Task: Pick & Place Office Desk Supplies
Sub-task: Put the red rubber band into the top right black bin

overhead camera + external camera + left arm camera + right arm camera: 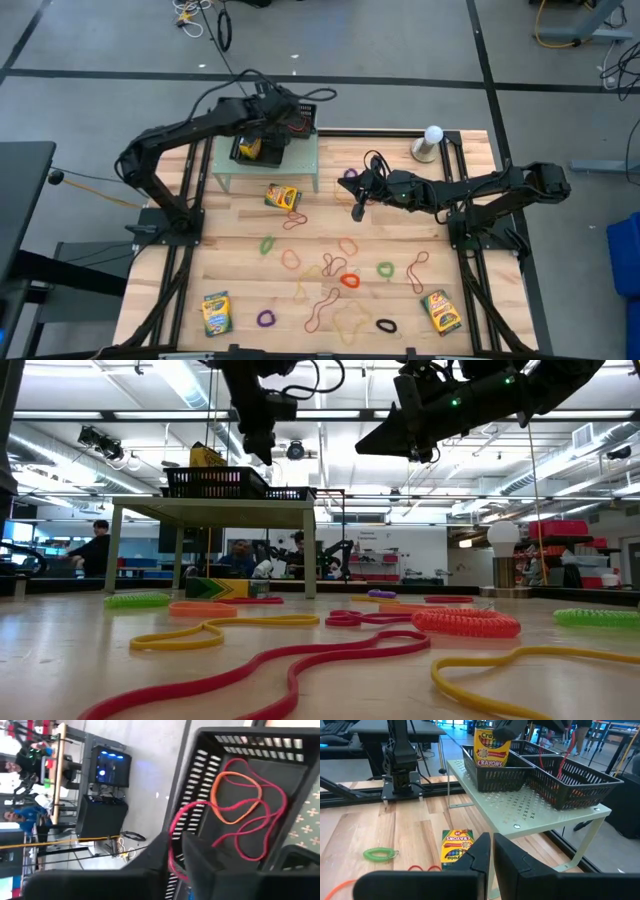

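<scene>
Thin rubber bands (347,280), coiled and looped, lie scattered over the wooden table (230,262) with flat cardboard crayon boxes (216,313). One box reading "Crayons" (491,746) stands upright in a black mesh tray (495,770) on the perforated pale-green shelf (530,805). The right gripper (358,208) hangs closed and empty over the table. The left gripper (175,851) reaches over the neighbouring tray (280,795), pinching a red rubber band (250,835).

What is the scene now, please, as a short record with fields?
left claw: above the black mesh trays on the pale green shelf, red rubber band hanging from it
right claw: shut, empty, above the wooden table
in trays: upright yellow-and-green crayon box; orange rubber band
on table: three crayon boxes, many rubber bands
</scene>
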